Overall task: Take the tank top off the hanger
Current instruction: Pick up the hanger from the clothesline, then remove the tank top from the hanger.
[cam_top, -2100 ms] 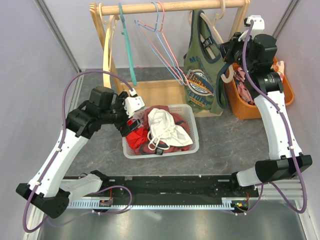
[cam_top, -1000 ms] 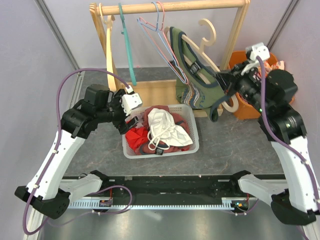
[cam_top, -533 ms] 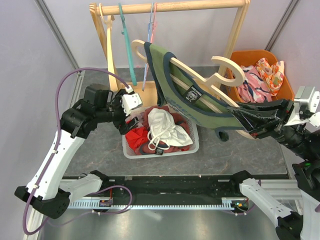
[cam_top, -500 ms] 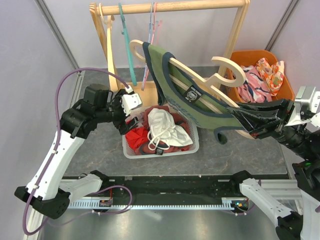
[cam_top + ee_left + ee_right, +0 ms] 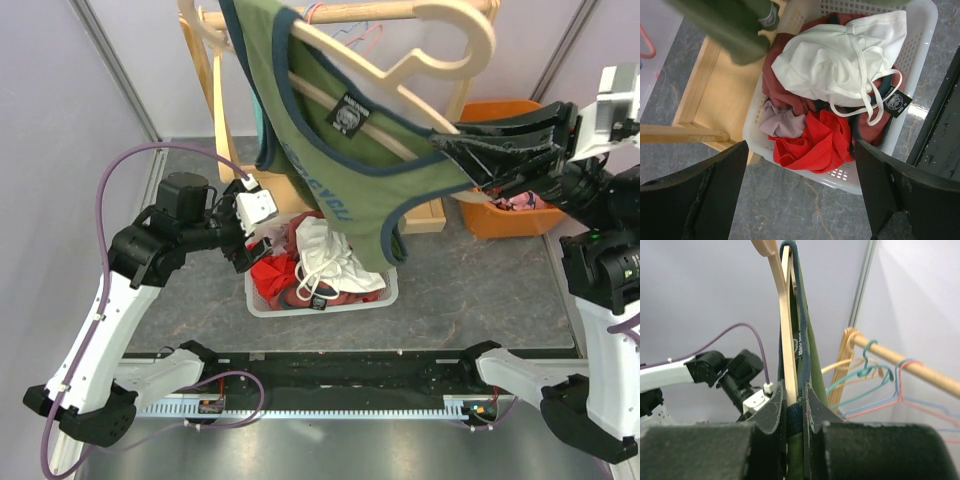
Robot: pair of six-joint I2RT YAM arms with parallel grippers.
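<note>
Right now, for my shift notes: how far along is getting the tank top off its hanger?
Done: the wooden hanger is off the rail, held up in the air. In hand: the right gripper is shut on its end, green tank top draped over it. Left: the top is not yet off; the left gripper is open above the white basket, holding nothing.

Tank top point(image 5: 322, 160) (shoulder cut off above)
</note>
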